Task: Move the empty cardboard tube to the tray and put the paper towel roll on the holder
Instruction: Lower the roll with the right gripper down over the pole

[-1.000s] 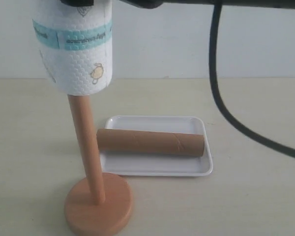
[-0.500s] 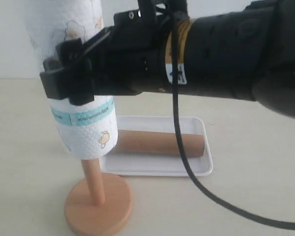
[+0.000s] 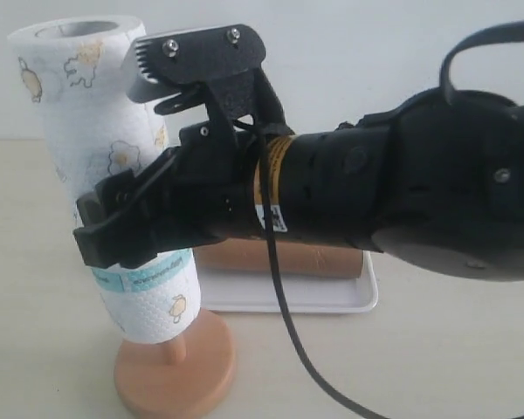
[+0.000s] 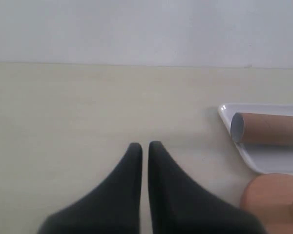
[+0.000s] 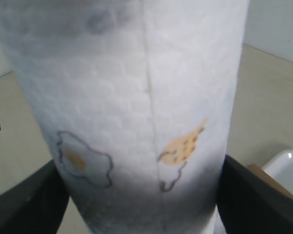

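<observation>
The left claw (image 4: pixel 144 148) is clenched on nothing, well above the table (image 4: pixel 63 112), out of the way. The paper towel roll (image 3: pixel 96 131) leans over the holder (image 3: pixel 175 375), post up its hole, bottom not yet on the base. The right claw (image 5: pixel 141 200) hugs the roll to guide it down. Farther toward the table's back edge, the empty cardboard tube (image 3: pixel 323 260) lies in the tray (image 3: pixel 332 297).

A pale table (image 3: pixel 454 367) carries the tray (image 3: pixel 332 297) and the holder (image 3: pixel 175 374).

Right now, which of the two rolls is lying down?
The brown tube, flat in the tray. The white paper roll stands nearly upright over the holder.
</observation>
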Available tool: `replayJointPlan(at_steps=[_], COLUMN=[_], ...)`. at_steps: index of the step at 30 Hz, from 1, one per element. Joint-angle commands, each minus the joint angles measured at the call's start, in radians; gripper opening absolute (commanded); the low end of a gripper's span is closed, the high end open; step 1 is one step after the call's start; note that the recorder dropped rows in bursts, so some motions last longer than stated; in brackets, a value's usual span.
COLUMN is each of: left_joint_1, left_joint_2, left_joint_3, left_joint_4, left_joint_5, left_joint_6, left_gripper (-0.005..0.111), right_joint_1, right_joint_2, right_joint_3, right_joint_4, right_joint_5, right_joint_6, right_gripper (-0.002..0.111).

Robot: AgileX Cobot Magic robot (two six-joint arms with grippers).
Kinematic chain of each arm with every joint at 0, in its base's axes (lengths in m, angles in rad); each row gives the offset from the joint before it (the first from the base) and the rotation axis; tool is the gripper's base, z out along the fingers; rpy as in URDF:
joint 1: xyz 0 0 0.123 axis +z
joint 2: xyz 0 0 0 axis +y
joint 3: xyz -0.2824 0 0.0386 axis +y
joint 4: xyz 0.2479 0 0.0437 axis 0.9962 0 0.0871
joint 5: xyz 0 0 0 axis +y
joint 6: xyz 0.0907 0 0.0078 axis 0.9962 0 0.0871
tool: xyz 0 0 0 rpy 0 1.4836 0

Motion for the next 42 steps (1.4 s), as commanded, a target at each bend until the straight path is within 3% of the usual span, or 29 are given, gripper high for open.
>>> replayJointPlan(at_steps=[1,18,29,42], left_joint_1=[0.004,0.004,0.004,0.004], left_joint_2=[-0.003,-0.003,-0.003,-0.003], left_joint_3=[0.004,0.004,0.004,0.004], left_joint_4=[0.001,0.001,0.001,0.001], left_joint_5=[0.000,0.000,0.000,0.000], left_joint_6=[0.003,0.003,0.003,0.003], left_gripper=[0.004,0.004,0.004,0.004], right_joint_1=[0.001,-0.001,-0.001,-0.001], right_joint_2=[0.030,0.056,0.056,0.056], right_joint_3=[0.002,0.094,0.094,0.094], right_joint_4=[0.003,0.003,0.003,0.003], right_joint_5=[-0.043,-0.094,0.026,0.046], right_joint_6=[-0.002,-0.033,-0.173,-0.178], right_gripper=[0.001,0.001,0.001,0.001])
